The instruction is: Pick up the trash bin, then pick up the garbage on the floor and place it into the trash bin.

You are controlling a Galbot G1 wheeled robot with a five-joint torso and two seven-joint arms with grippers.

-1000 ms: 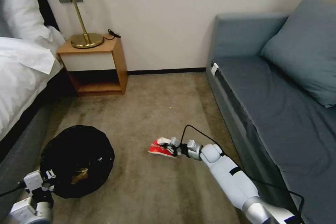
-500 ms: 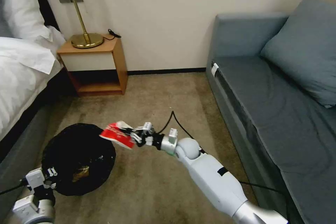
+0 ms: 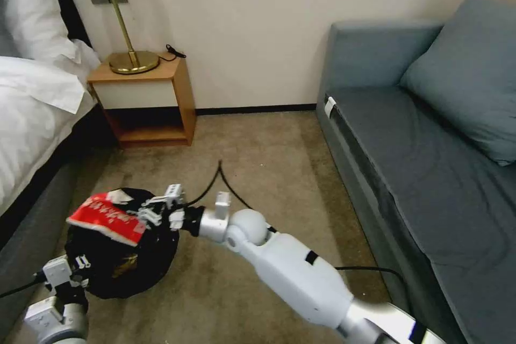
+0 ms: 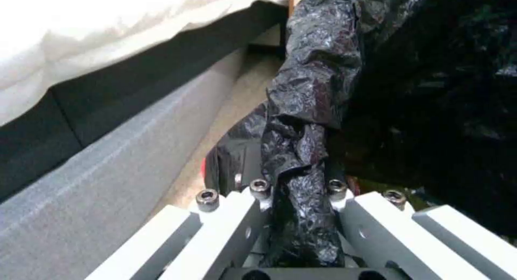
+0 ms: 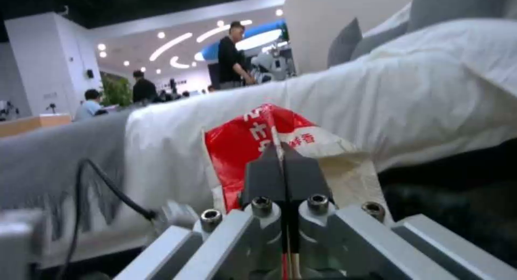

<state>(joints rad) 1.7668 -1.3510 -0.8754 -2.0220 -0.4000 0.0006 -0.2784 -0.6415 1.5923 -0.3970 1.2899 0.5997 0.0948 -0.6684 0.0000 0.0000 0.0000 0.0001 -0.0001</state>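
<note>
The trash bin (image 3: 137, 269), lined with a crinkled black bag, hangs low at the left of the head view. My left gripper (image 3: 75, 271) is shut on its bag-covered rim (image 4: 301, 191). A red-white packet (image 3: 106, 216) is held over the bin's mouth by my right gripper (image 3: 146, 214), which is shut on it. In the right wrist view the dark fingertips (image 5: 282, 171) pinch the packet (image 5: 253, 138) flat between them. A yellow-brown wrapper (image 3: 124, 267) lies inside the bin.
A bed (image 3: 32, 118) with white linen runs along the left, close to the bin. A wooden nightstand (image 3: 148, 99) with a brass lamp (image 3: 129, 59) stands against the wall. A grey sofa (image 3: 430, 161) lines the right. Brown carpet (image 3: 258, 161) lies between them.
My right arm swung left across the carpet, carrying the red-white packet from mid-floor to above the bin's mouth. The left gripper and bin stayed nearly still.
</note>
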